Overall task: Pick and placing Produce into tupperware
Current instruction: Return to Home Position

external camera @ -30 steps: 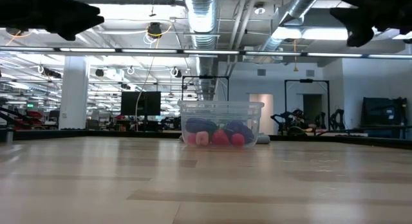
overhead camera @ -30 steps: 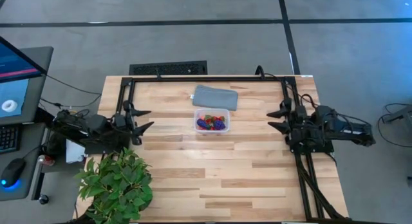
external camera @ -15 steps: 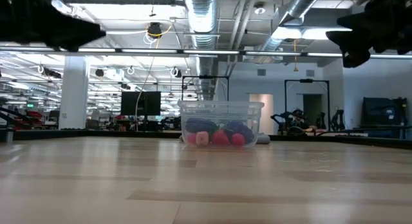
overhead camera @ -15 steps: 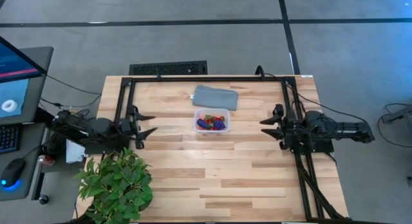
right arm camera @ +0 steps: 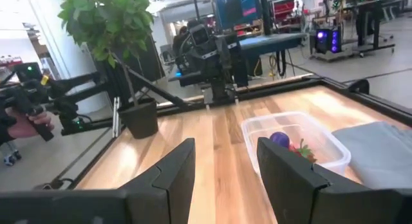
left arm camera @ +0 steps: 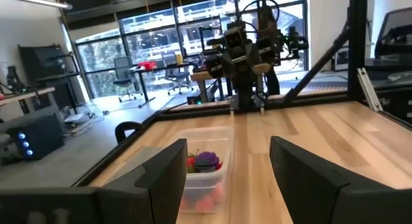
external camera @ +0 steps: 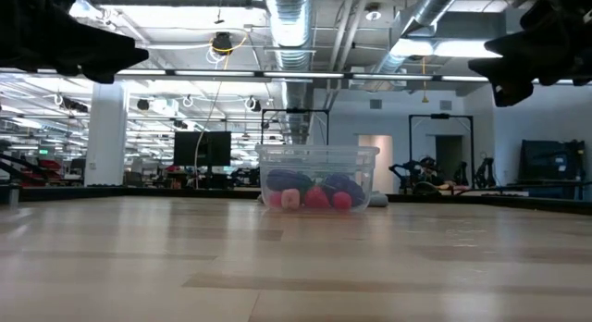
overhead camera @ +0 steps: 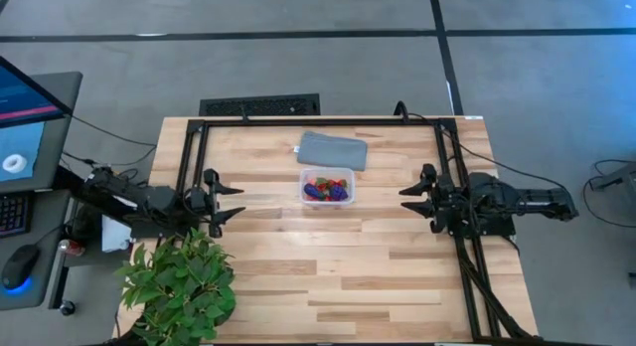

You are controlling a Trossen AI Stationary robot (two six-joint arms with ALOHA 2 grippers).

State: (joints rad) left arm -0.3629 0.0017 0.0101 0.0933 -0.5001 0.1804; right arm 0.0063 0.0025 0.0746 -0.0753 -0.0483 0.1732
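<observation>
Two splayed end effectors (overhead camera: 240,200) (overhead camera: 402,201) flank the tupperware (overhead camera: 304,186).

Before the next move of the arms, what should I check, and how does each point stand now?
1. Fruit all inside the clear box: ok; none loose on the table.
2. Left jaws empty: ok, open.
3. Right jaws empty: ok, open.
4. Arms apart from the box: ok; left arm and right arm at the table's sides.
5. Plant clear of the left arm: cannot tell; leaves lie close.

No legible txt, labels, nos. anywhere; monitor (overhead camera: 22,127) screen too small to read.
</observation>
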